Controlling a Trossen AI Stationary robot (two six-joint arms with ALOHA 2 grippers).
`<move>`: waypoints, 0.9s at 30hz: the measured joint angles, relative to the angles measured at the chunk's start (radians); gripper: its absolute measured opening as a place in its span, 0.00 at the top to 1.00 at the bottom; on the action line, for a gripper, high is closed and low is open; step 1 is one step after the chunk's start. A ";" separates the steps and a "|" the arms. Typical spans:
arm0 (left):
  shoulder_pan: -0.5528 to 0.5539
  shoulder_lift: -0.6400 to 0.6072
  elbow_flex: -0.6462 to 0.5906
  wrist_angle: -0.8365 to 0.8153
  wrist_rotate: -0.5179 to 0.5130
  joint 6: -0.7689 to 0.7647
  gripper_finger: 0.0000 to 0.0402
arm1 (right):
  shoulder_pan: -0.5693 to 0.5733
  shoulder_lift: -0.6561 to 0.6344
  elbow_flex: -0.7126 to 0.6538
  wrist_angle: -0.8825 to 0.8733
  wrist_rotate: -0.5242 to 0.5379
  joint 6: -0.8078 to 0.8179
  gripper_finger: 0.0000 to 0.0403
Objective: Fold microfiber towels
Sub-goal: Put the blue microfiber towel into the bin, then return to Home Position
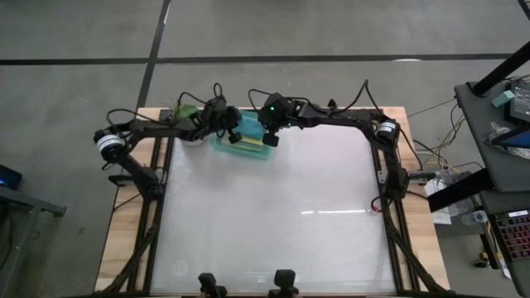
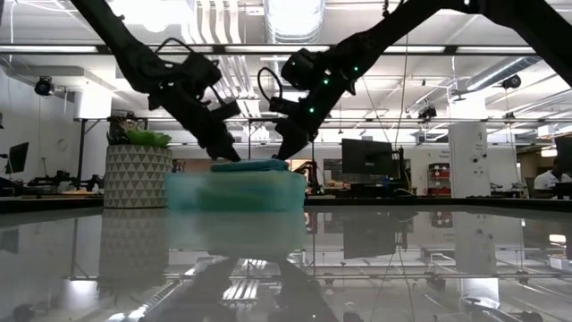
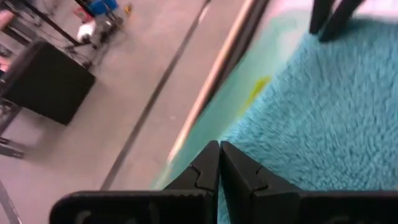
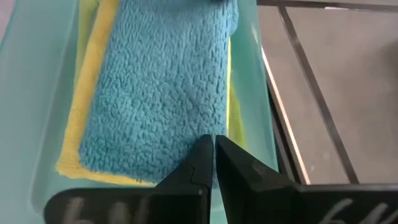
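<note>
The white bench (image 1: 273,215) holds a tray (image 1: 222,142) of towels; the top teal towel (image 4: 161,93) lies lengthwise under both end effectors, left end effector (image 3: 219,163) and right end effector (image 4: 214,158), each pinched together on nothing

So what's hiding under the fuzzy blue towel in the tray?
Under the teal towel a yellow towel peeks out at the edges, both lying in the mint tray. Anything below the yellow one is covered, so I cannot tell.

yellow towel (image 4: 73,146) mostly hidden (under teal towel (image 4: 155,93)), lower layers unseen
</note>
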 joint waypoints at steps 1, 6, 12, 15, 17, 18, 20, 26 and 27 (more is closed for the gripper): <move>0.000 0.011 0.000 -0.001 -0.001 0.000 1.00 | 0.000 0.006 0.000 0.007 -0.002 0.000 0.97; 0.001 0.043 0.000 -0.045 -0.068 0.000 1.00 | 0.000 0.041 -0.001 0.012 -0.005 -0.001 0.97; 0.001 0.040 0.000 -0.092 -0.076 -0.001 1.00 | 0.000 0.055 -0.002 0.014 -0.004 -0.006 0.97; 0.001 0.030 0.001 -0.097 -0.078 -0.001 1.00 | 0.000 0.052 -0.002 0.008 -0.001 -0.006 0.97; 0.001 0.020 0.001 -0.098 -0.081 -0.001 1.00 | 0.001 0.040 -0.002 -0.005 0.003 -0.006 0.97; 0.001 0.013 0.001 -0.100 -0.082 -0.001 1.00 | 0.001 0.031 -0.002 -0.009 0.003 -0.005 0.97; 0.001 -0.003 0.001 -0.103 -0.082 -0.001 1.00 | 0.001 0.014 -0.002 -0.018 0.003 0.003 0.97; -0.018 -0.090 0.000 -0.162 -0.083 -0.039 1.00 | 0.003 -0.043 -0.002 -0.060 0.013 0.022 0.97; -0.026 -0.114 0.000 -0.178 -0.082 -0.054 1.00 | 0.007 -0.054 -0.002 -0.072 0.015 0.023 0.97</move>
